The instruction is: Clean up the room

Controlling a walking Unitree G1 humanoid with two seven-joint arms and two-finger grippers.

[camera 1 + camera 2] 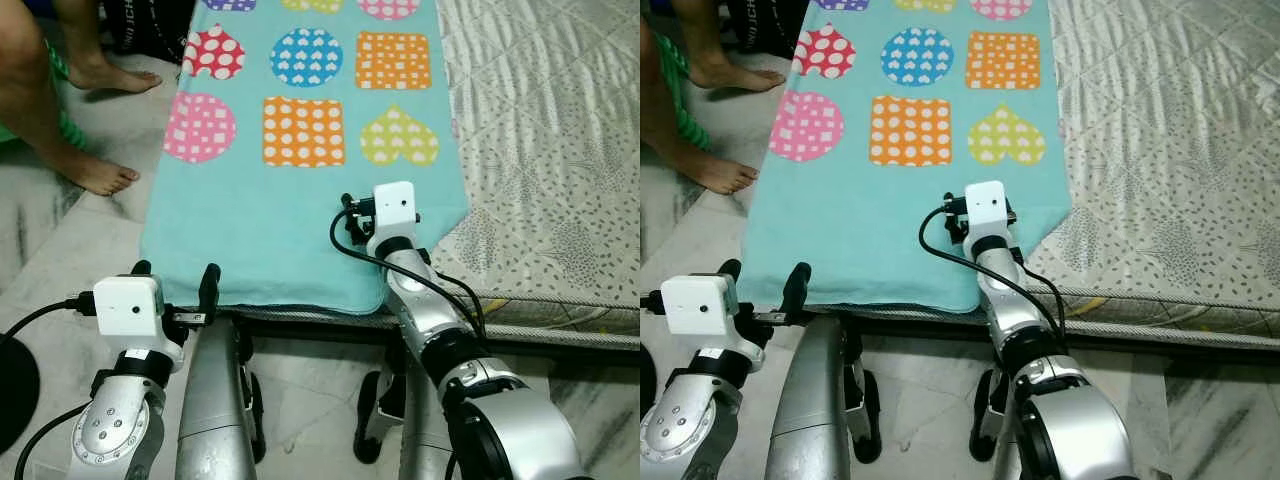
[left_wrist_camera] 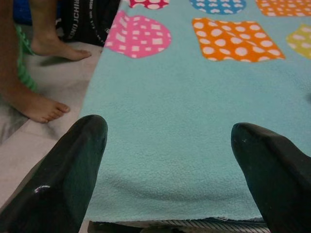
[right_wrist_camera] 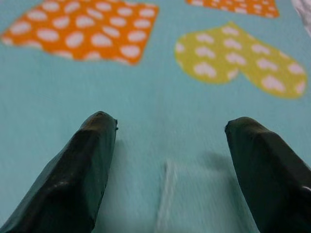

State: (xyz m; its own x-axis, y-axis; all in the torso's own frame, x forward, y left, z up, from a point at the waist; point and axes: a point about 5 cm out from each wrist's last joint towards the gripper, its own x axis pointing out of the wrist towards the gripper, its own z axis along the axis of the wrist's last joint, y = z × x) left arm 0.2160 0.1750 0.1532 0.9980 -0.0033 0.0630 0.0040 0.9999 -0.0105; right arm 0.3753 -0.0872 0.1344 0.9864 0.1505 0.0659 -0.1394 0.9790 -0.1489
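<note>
A turquoise fleece blanket (image 1: pixel 300 215) printed with dotted hearts, squares and circles lies spread along the bed's (image 1: pixel 560 150) left side, the right pincer (image 3: pixel 170 145) with fingers apart low over it, the left pincer (image 2: pixel 167 160) likewise apart at its near edge, a person's bare feet (image 1: pixel 95 172) beside.

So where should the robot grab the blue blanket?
Best at the near hem of the blanket, coming from the robot's side. That edge hangs free over the bed rim, so fingers can slip around it. The left tool is open at its near left corner; the right tool is open above its folded-over corner.
</note>
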